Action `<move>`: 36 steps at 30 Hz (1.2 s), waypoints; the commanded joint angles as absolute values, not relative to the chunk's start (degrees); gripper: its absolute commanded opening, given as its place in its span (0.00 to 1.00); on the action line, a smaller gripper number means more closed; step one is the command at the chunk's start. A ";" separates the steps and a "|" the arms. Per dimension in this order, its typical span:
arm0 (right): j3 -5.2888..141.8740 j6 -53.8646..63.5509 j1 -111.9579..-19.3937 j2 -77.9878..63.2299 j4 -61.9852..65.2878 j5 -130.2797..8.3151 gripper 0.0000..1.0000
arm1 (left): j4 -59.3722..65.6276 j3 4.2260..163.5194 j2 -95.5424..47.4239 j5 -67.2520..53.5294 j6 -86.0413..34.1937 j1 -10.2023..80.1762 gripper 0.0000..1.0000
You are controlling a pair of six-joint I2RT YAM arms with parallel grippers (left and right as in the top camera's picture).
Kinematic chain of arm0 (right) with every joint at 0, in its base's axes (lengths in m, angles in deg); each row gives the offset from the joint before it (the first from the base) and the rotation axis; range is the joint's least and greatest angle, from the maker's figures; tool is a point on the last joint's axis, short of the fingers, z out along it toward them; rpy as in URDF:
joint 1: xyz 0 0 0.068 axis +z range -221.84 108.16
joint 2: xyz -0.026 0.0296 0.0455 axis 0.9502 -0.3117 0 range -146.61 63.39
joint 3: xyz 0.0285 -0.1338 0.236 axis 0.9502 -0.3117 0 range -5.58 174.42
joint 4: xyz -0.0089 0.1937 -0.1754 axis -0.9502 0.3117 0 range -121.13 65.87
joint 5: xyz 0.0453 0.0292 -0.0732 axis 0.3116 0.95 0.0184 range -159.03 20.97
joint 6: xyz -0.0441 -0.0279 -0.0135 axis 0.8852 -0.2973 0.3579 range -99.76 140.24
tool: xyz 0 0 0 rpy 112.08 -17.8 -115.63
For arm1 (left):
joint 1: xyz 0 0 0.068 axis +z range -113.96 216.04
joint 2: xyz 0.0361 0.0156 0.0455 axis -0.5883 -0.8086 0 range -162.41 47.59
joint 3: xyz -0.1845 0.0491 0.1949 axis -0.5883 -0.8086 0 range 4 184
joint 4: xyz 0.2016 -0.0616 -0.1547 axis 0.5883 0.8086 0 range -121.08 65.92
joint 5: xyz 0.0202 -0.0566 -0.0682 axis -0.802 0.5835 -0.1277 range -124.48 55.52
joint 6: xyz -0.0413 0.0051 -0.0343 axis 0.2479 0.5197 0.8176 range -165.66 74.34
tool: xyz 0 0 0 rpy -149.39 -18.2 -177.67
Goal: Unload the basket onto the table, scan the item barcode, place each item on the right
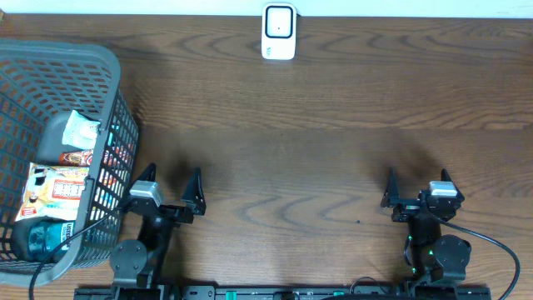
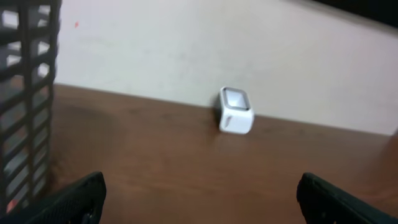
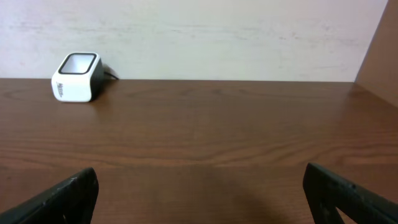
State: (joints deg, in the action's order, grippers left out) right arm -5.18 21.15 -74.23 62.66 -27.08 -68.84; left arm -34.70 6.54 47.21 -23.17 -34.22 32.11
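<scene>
While both arms are raised above the table, left claw (image 1: pixel 172 173) and right claw (image 1: pixel 418 176) gape wide, empty. Scanner (image 1: pixel 278 32): far ahead, between them.

Place: a shop checkout, mocked up on a robot test bench.
Checkout: a white scanner (image 1: pixel 278 32) is set at the far edge of the table (image 1: pixel 291 150), by a plain wall (image 3: pixel 217 37).
Goods: printed packets (image 1: pixel 57 190) are kept in a grey basket (image 1: pixel 62 52).
Bench: a left arm (image 1: pixel 137 250) and a right arm (image 1: pixel 437 250) are mounted at the near edge.
</scene>
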 commanded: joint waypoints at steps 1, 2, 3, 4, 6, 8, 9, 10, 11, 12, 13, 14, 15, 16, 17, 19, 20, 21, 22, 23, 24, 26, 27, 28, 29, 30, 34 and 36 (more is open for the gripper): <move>-5.22 22.04 -74.65 62.79 -26.82 -68.88 0.99 | -35.53 10.91 47.25 -20.00 -30.39 31.94 0.98; -5.22 22.04 -74.65 62.79 -26.82 -68.88 0.99 | -35.50 11.88 47.25 -19.84 -29.19 31.94 0.98; -5.22 22.04 -74.65 62.79 -26.82 -68.88 0.99 | -35.50 12.68 47.25 -19.56 -28.16 31.94 0.98; -5.22 22.04 -74.65 62.79 -26.82 -68.88 0.99 | -35.50 13.49 47.25 -18.97 -27.55 31.94 0.98; -5.22 22.04 -74.65 62.79 -26.82 -68.88 0.99 | -35.55 15.35 47.07 -17.18 -27.53 31.94 0.98; -5.22 22.04 -74.65 62.79 -26.82 -68.88 0.99 | -36.79 17.36 46.27 -14.60 -27.42 31.94 0.98; -5.22 22.04 -74.65 62.79 -26.82 -68.88 0.99 | -37.86 18.48 45.57 -13.55 -26.92 31.94 0.98; -5.22 22.04 -74.65 62.79 -26.82 -68.88 0.99 | -38.54 19.37 44.95 -12.92 -26.22 31.94 0.98; -5.22 22.04 -74.65 62.79 -26.82 -68.88 0.99 | -39.68 20.68 43.88 -12.33 -24.80 31.94 0.98; -5.22 22.04 -74.65 62.79 -26.82 -68.88 0.99 | -40.60 21.71 42.94 -11.87 -23.66 31.94 0.98; -5.22 22.04 -74.65 62.79 -26.82 -68.88 0.99 | -42.06 23.07 41.52 -10.90 -22.66 31.94 0.98; -5.22 22.04 -74.65 62.79 -26.82 -68.88 0.99 | -43.50 24.44 39.97 -9.75 -21.74 31.94 0.98; -5.22 22.04 -74.65 62.79 -26.82 -68.88 0.99 | -44.82 25.95 38.20 -8.81 -20.75 31.94 0.98; -5.22 22.04 -74.65 62.79 -26.82 -68.88 0.99 | -45.60 27.35 36.63 -7.95 -19.88 31.94 0.98; -5.22 22.04 -74.65 62.79 -26.82 -68.88 0.99 | -45.82 28.92 34.97 -7.50 -19.09 31.94 0.98; -5.22 22.04 -74.65 62.79 -26.82 -68.88 0.99 | -45.78 32.73 31.03 -6.27 -18.55 31.94 0.98; -5.22 22.04 -74.65 62.79 -26.82 -68.88 0.99 | -45.78 35.04 28.54 -5.40 -18.59 31.94 0.98; -5.22 22.04 -74.65 62.79 -26.82 -68.88 0.99 | -45.49 37.56 25.94 -4.83 -18.63 31.94 0.98; -5.22 22.04 -74.65 62.79 -26.82 -68.88 0.99 | -44.97 39.50 23.99 -4.61 -18.79 31.94 0.98; -5.22 22.04 -74.65 62.79 -26.82 -68.88 0.99 | -44.20 41.80 21.81 -4.44 -19.01 31.94 0.98; -5.22 22.04 -74.65 62.79 -26.82 -68.88 0.99 | -43.02 44.64 19.18 -4.46 -19.03 31.96 0.98; -5.22 22.04 -74.65 62.79 -26.82 -68.88 0.99 | -39.64 50.43 14.42 -4.50 -19.03 32.00 0.98; -5.22 22.04 -74.65 62.79 -26.82 -68.88 0.99 | -37.17 53.78 11.88 -4.48 -18.96 31.98 0.98; -5.22 22.04 -74.65 62.79 -26.82 -68.88 0.99 | -34.39 57.34 9.48 -4.46 -18.96 31.98 0.98; -5.22 22.04 -74.65 62.79 -26.82 -68.88 0.99 | -31.50 60.53 7.49 -4.48 -19.01 32.00 0.98; -5.22 22.04 -74.65 62.79 -26.82 -68.88 0.99 | -28.18 64.20 5.33 -4.50 -19.55 32.00 0.98; -5.22 22.04 -74.65 62.79 -26.82 -68.86 0.99 | -15.33 80.27 -4.33 -4.44 -31.09 31.98 0.98; -5.22 22.04 -74.65 62.79 -26.82 -68.88 0.99 | -12.47 83.52 -6.69 -4.41 -33.78 31.98 0.98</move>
